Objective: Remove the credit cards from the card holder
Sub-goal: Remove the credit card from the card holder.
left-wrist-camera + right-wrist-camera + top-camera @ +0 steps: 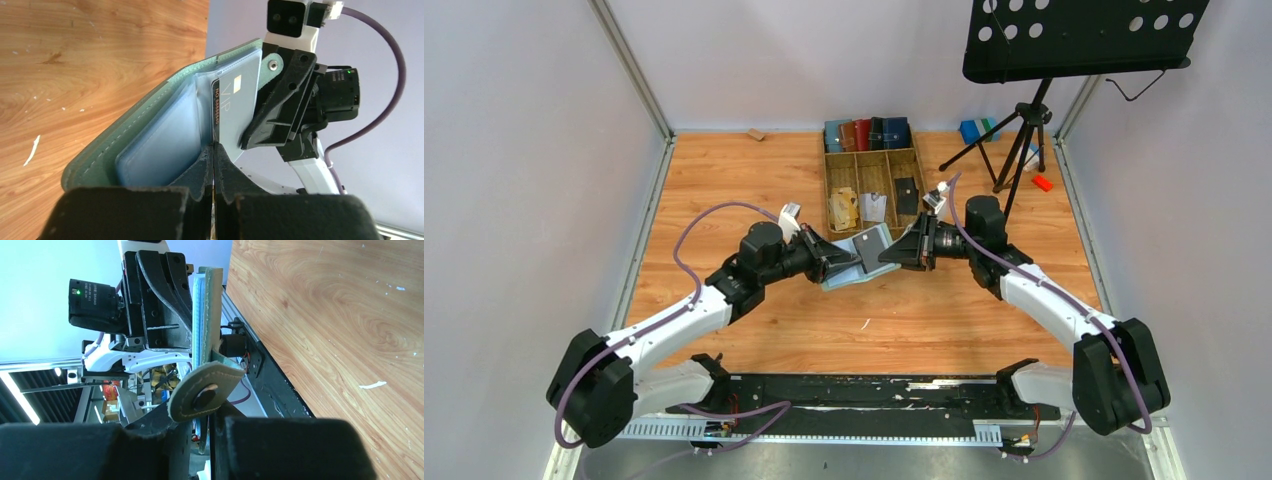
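The sage-green card holder (pixel 846 276) hangs open above the table, held between both arms. Its clear sleeves (pixel 160 150) fan out in the left wrist view. A dark-edged credit card (pixel 234 107) marked VIP stands in the fold, and my left gripper (pixel 214 146) is shut on its lower edge. From above the same card (pixel 870 252) shows as a dark rectangle. My right gripper (pixel 206 412) pinches the card holder's outer flap just below the round snap tab (pixel 205 392). Across the holder (pixel 209 315), seen edge-on, the left gripper's fingers (pixel 165 295) show.
A wooden tray (pixel 826 185) lies beyond the grippers, with a dark card (pixel 906 195), a tan paper wad (pixel 844 210) and a white item (pixel 874 207) in its compartments. Several wallets (pixel 869 133) stand in a row behind. A music stand's tripod (pixel 1019 140) is at the back right.
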You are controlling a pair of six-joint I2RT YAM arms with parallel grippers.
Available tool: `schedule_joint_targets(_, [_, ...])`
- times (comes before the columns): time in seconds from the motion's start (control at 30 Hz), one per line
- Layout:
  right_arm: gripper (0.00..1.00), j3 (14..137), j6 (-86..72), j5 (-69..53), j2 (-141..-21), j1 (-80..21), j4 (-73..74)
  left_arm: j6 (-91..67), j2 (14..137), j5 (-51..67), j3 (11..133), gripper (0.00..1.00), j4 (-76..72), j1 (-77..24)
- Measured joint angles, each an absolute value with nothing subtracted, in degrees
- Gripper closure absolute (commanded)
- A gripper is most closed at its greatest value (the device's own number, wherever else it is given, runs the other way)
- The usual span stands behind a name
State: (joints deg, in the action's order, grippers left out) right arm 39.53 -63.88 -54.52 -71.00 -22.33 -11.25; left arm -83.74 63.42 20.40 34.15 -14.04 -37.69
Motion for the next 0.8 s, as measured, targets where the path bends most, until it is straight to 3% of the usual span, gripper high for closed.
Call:
schedule_joint_targets(0.4, [0.90,40.6,-59.9,-53.8,-71.0,-23.1,-4.6,-81.4,62.9,20.3,35.6,1.00,-5.6,-38.0])
schedule_joint_targets(0.6, [0.84,41.0,-59.4,-53.9,-71.0,-23.2,-3.7,-80.9,61.8,19.9,35.6,0.67,-5.3,-38.1])
schedule_joint_targets(0.8, [0.83,41.0,-59.9,-54.3,-71.0,-23.2,-5.0,-81.3,62.0,20.6,35.3,0.65,-10.0,-38.2])
